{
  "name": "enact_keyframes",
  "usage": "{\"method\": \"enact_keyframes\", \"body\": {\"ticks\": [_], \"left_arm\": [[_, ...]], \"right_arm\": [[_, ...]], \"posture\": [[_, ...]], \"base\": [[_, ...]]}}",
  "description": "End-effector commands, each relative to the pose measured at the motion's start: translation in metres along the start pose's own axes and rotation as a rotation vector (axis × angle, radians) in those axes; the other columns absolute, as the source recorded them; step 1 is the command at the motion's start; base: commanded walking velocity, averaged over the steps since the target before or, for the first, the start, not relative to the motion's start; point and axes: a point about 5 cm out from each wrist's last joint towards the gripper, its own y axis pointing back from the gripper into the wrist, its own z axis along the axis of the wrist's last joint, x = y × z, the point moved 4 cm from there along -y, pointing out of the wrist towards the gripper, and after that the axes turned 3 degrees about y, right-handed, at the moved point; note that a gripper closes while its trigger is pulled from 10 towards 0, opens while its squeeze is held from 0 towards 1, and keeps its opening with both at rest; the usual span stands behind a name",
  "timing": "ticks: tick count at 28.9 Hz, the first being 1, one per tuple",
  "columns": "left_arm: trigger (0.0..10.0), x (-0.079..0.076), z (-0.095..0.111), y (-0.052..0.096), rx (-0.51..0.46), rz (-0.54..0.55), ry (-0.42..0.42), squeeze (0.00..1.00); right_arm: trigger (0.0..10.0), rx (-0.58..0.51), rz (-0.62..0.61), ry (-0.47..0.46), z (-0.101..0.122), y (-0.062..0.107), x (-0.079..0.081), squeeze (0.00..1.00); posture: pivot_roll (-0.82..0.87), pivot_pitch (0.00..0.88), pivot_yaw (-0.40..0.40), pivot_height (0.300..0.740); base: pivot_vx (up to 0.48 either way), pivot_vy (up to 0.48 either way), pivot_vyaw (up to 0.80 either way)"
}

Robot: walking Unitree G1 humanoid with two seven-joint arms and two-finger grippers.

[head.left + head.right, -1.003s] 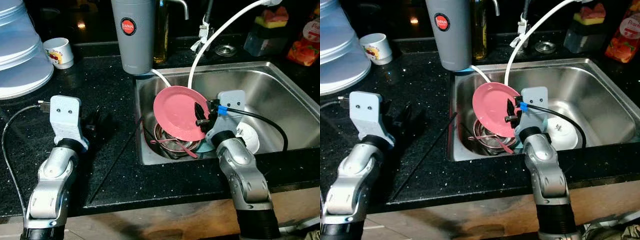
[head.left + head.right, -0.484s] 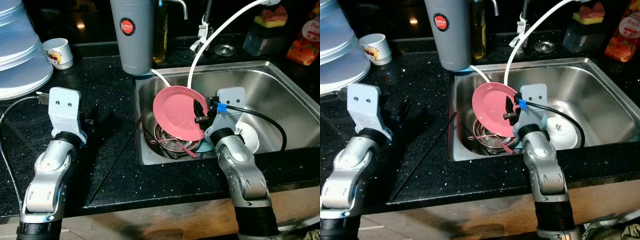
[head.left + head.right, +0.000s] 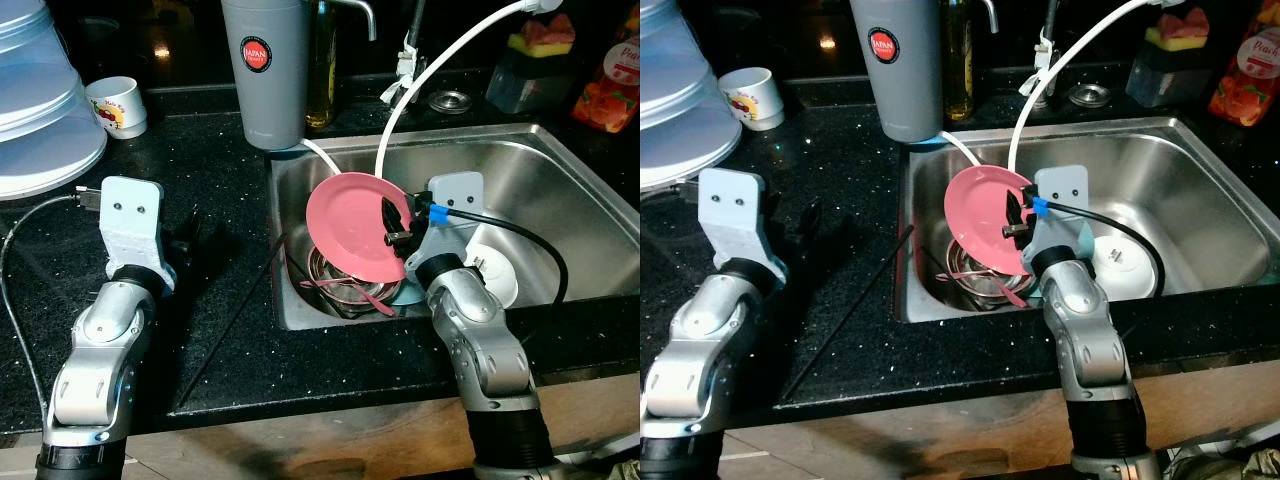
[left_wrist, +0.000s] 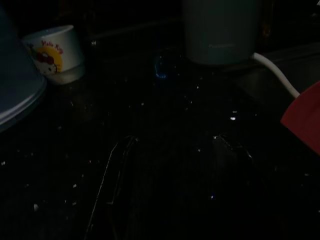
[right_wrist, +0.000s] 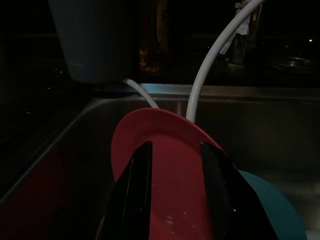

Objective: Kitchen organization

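While right tool [image 3: 393, 222] is open in front of pink plate [image 3: 350, 225] | left tool [image 3: 188, 232] dark, state unclear

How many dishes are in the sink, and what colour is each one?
Pink plate, tilted, at the right pincer: 1
White bowl: 1
Teal plate, mostly hidden: 1
Metal bowl under the pink plate: 1
Total: 4

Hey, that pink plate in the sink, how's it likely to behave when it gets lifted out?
The pink plate leans tilted on a metal bowl, so it may slide once nudged. It looks thin and probably stiff and light. It sits in a sink, possibly wet, so the right tool at its rim could slip.
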Motion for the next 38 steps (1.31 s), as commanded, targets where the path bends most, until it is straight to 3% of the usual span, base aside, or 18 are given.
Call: {"method": "enact_keyframes", "body": {"ticks": [1, 9, 17, 19, 22, 24, 29, 38], "left_arm": [[10.0, -0.002, -0.006, 0.002, 0.028, -0.002, 0.016, 0.0], [10.0, 0.001, -0.009, 0.005, 0.042, 0.003, 0.022, 0.0], [10.0, 0.011, -0.008, 0.005, 0.042, -0.016, -0.019, 0.0], [10.0, 0.015, -0.005, 0.006, 0.031, -0.014, -0.026, 0.0], [10.0, 0.016, -0.005, 0.008, 0.028, -0.038, -0.036, 0.0], [10.0, 0.016, -0.004, 0.009, 0.022, -0.047, -0.051, 0.0], [10.0, 0.024, -0.005, 0.015, 0.024, -0.059, -0.032, 0.0], [10.0, 0.024, -0.008, 0.014, 0.033, -0.032, -0.042, 0.0]], "right_arm": [[10.0, 0.011, 0.011, -0.011, -0.002, -0.001, 0.002, 0.0], [10.0, 0.035, -0.037, -0.07, -0.006, 0.001, -0.003, 0.0], [10.0, 0.028, -0.108, -0.171, -0.005, 0.004, -0.019, 0.0], [10.0, 0.029, -0.102, -0.165, -0.004, 0.005, -0.019, 0.0], [10.0, 0.042, -0.099, -0.022, -0.005, 0.006, -0.019, 0.0], [10.0, 0.041, -0.09, 0.004, -0.006, 0.006, -0.018, 0.0], [10.0, 0.031, -0.104, -0.02, -0.006, 0.009, -0.022, 0.0], [10.0, 0.026, -0.105, -0.01, -0.006, 0.009, -0.022, 0.0]], "posture": [[0.01, 0.039, 0.008, 0.74], [0.01, 0.041, 0.009, 0.74], [0.01, 0.041, 0.011, 0.74], [0.01, 0.038, 0.014, 0.74], [0.01, 0.041, 0.015, 0.74], [0.01, 0.04, 0.015, 0.74], [0.01, 0.041, 0.015, 0.74], [0.01, 0.042, 0.014, 0.74]], "base": [[0.0, 0.0, 0.0], [0.0, 0.0, 0.0], [0.0, 0.0, 0.0], [0.0, 0.0, 0.0], [0.0, 0.0, 0.0], [0.0, 0.0, 0.0], [0.0, 0.0, 0.0], [0.0, 0.0, 0.0]]}}
